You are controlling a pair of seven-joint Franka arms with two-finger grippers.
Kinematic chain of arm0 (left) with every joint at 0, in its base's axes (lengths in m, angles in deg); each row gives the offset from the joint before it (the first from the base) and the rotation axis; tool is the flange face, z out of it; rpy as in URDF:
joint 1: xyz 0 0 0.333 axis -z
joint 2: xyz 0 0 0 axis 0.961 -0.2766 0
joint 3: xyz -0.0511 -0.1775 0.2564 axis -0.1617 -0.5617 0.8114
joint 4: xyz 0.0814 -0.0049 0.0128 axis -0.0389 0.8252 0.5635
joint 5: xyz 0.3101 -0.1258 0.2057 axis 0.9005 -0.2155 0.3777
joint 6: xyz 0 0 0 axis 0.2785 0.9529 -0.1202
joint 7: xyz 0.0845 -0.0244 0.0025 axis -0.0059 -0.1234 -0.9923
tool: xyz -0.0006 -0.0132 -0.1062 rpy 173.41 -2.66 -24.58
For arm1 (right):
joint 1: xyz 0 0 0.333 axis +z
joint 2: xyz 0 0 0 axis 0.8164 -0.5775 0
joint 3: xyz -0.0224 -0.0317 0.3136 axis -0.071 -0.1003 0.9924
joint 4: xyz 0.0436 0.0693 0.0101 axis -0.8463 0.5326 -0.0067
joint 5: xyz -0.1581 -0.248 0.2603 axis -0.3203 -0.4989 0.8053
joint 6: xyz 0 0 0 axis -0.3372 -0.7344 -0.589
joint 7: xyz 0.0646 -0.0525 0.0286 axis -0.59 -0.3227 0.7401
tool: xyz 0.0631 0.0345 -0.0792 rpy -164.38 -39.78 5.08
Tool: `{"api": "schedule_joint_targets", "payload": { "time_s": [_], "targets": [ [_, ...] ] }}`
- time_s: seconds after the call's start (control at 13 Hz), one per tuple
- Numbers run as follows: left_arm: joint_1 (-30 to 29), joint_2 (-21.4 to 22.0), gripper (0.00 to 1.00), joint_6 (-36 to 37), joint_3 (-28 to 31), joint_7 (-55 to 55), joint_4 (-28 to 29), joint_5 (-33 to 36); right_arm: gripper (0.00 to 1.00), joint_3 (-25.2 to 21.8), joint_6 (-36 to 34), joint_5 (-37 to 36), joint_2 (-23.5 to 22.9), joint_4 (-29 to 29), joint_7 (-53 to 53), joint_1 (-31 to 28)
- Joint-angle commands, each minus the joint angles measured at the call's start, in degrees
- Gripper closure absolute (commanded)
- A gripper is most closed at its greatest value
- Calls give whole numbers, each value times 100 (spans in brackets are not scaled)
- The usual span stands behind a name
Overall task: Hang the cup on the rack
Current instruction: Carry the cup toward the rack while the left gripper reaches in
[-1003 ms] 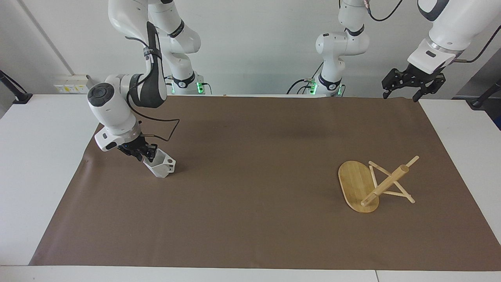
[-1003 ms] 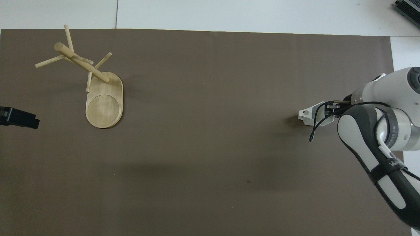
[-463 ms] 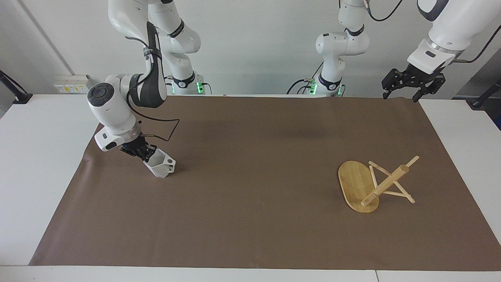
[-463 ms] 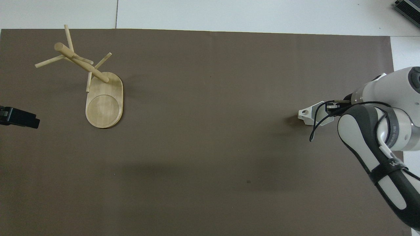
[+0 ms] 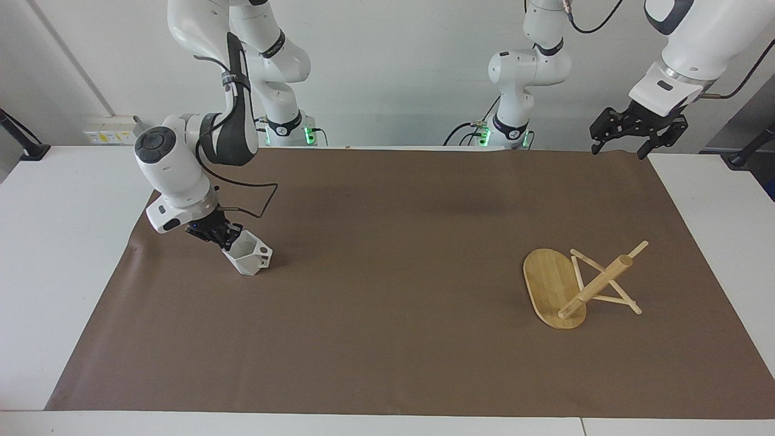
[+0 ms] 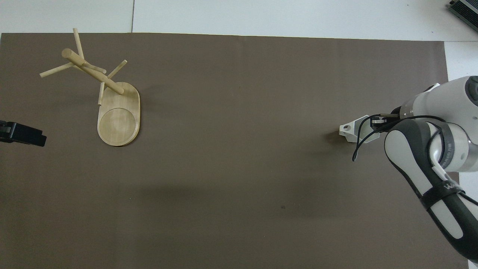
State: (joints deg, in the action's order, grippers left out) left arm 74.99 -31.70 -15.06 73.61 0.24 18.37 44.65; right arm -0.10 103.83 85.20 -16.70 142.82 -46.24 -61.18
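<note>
Presently listed: brown mat, covering the table as work surface; rack, standing at the left arm's end, pegs free for hanging; right gripper, clamped on the rim of the cup, which sits tilted on the mat, apparently gripped for lifting; left gripper, fingers spread and empty, waiting above the mat's corner.

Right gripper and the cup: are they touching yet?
Touching. In the facing view the right gripper is shut on the rim of the cup, which stands tilted on the mat. The overhead view agrees: its fingers sit at the rim.
</note>
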Motion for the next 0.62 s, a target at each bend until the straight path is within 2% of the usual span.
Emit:
{"api": "schedule_joint_targets", "payload": {
  "time_s": [0.0, 0.23, 0.54],
  "targets": [
    [62, 208, 0, -142, 38, -78, 275, 21, 100, 190, -293, 578, 6, -398, -42, -102],
    [62, 208, 0, -142, 3, -78, 275, 21, 100, 373, -936, 783, 41, -1172, 2, -102],
    [71, 243, 0, -299, -15, -245, 371, 21, 100, 1112, -955, 1397, 182, -1639, 28, -102]
  ]
}}
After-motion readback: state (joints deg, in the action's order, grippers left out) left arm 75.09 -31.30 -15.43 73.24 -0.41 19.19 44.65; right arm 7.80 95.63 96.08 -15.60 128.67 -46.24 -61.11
